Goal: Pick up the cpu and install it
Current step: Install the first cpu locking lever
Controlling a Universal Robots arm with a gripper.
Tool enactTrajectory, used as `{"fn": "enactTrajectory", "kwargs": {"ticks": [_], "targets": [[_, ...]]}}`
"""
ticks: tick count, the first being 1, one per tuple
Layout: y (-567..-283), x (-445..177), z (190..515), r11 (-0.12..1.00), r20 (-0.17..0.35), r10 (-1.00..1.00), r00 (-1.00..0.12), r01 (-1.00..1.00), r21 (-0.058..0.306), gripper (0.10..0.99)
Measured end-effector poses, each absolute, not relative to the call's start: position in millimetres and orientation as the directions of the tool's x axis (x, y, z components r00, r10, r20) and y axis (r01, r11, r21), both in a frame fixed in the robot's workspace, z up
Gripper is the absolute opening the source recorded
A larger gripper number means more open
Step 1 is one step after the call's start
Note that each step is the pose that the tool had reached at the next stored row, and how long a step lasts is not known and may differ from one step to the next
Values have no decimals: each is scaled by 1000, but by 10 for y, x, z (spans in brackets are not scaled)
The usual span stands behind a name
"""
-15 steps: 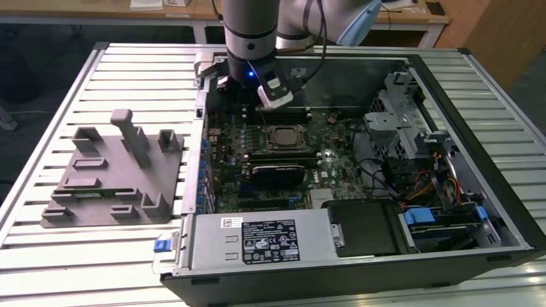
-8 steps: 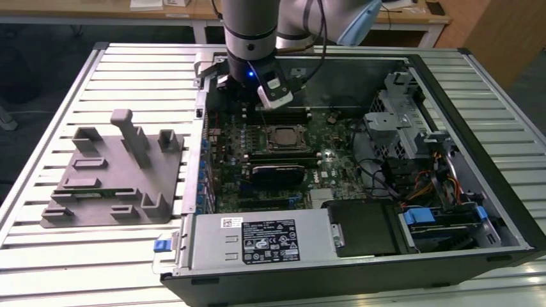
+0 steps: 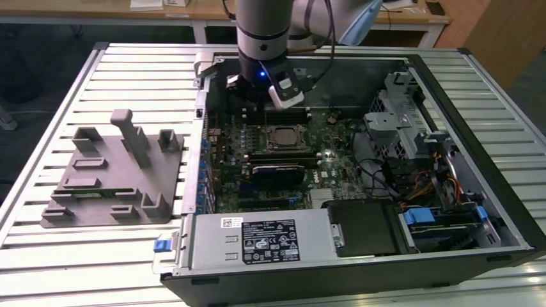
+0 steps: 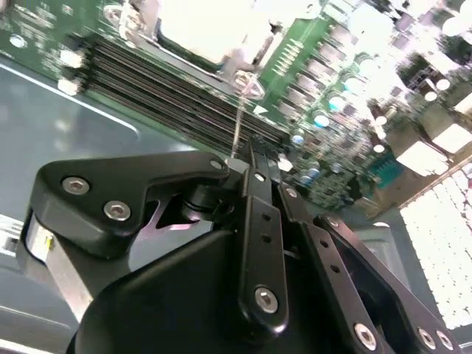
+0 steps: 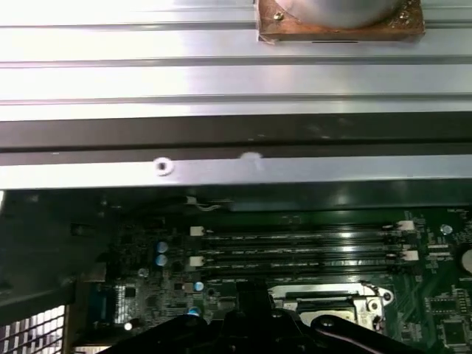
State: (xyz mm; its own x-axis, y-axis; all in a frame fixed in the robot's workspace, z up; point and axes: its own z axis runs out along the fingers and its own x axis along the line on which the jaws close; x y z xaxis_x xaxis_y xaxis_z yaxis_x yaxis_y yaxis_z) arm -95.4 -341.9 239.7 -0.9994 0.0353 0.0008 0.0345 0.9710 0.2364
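The cpu [image 3: 284,136] lies flat in the black socket frame in the middle of the motherboard [image 3: 333,166], its grey metal top facing up. In the second wrist view it is a bright pale square [image 4: 206,29] beyond the memory slots. My gripper [image 3: 254,105] hangs over the board's far edge, just behind the socket. In the second wrist view the black fingers [image 4: 254,173] meet at a point, so the gripper [image 4: 247,158] looks shut. A thin metal lever [image 4: 240,118] rises right at the tips; I cannot tell whether they grip it. The socket's metal frame [image 5: 332,306] sits close to the gripper [image 5: 251,313].
A grey fixture tray [image 3: 111,173] with upright posts stands on the slatted table at the exterior view's left. The open case holds memory slots [image 5: 302,247], a power supply [image 3: 256,240] at the front and a drive cage [image 3: 401,121] with cables at the exterior view's right.
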Motion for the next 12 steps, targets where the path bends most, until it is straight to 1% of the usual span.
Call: {"fn": "enactTrajectory", "kwargs": {"ticks": [8,12], "targets": [[-3419,-669,2397,972,1,37,-999,36,232,106],[-3419,-569,2397,974,0,39,-999,38,223,106]]}}
